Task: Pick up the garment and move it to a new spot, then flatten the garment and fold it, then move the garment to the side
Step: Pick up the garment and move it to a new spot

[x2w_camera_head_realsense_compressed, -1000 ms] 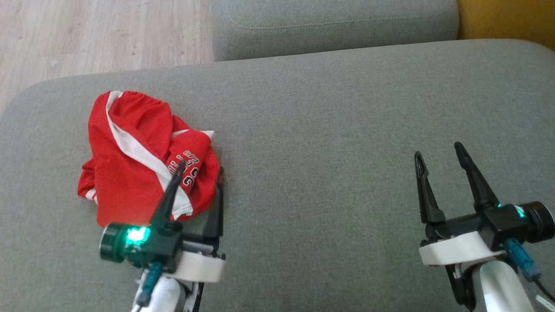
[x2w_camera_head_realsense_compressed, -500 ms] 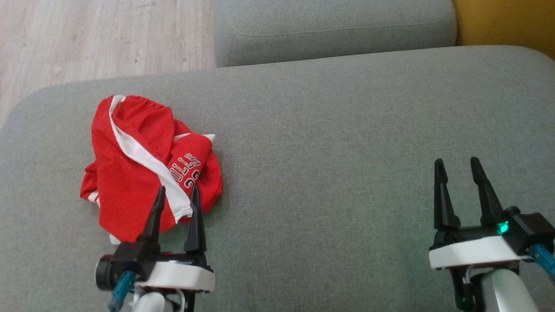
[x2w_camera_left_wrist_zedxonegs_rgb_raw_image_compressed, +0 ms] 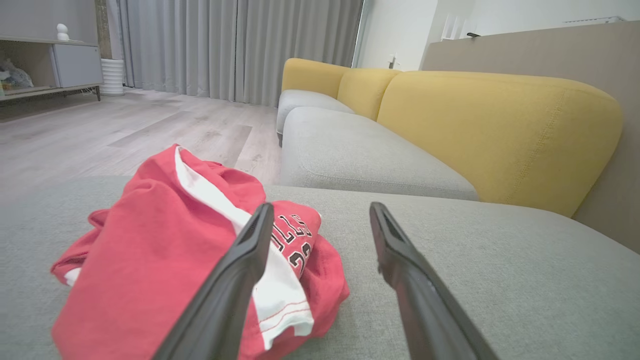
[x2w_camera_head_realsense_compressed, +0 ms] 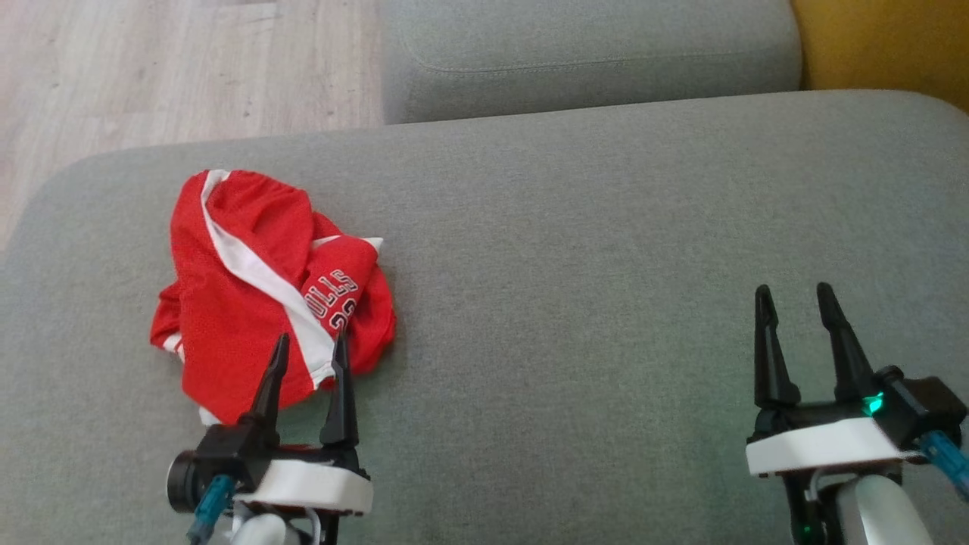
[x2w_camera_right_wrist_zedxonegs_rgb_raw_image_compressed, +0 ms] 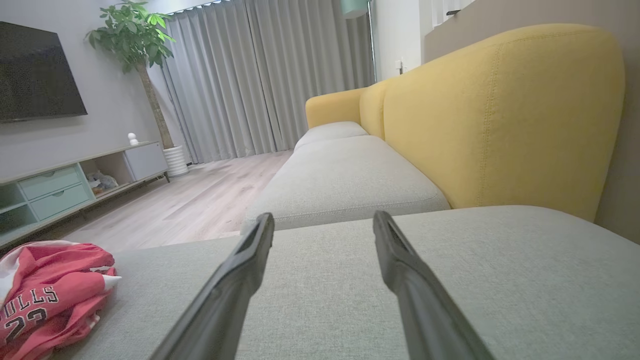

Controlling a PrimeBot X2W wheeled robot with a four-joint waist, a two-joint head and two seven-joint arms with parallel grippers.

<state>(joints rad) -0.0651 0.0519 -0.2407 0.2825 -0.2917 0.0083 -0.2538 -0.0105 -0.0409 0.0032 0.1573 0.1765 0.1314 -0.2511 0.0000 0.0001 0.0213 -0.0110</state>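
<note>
- Your left gripper (x2w_camera_head_realsense_compressed: 312, 335) is at the near edge of the red jersey (x2w_camera_head_realsense_compressed: 242, 303). Its jaws are spread wide and hold nothing.
- From the head view its tips overlap the cloth's near edge; you can't tell if they touch it.
- The jersey lies crumpled in a heap on the left part of the grey sofa cushion (x2w_camera_head_realsense_compressed: 575, 250), white stripe and lettering facing up.
- Your right gripper (x2w_camera_head_realsense_compressed: 792, 288) is well apart, over the cushion's right side, jaws wide too and empty.
- A yellow backrest (x2w_camera_left_wrist_zedxonegs_rgb_raw_image_compressed: 490, 130) is on the right and a wood floor (x2w_camera_head_realsense_compressed: 151, 68) lies beyond the cushion.
</note>
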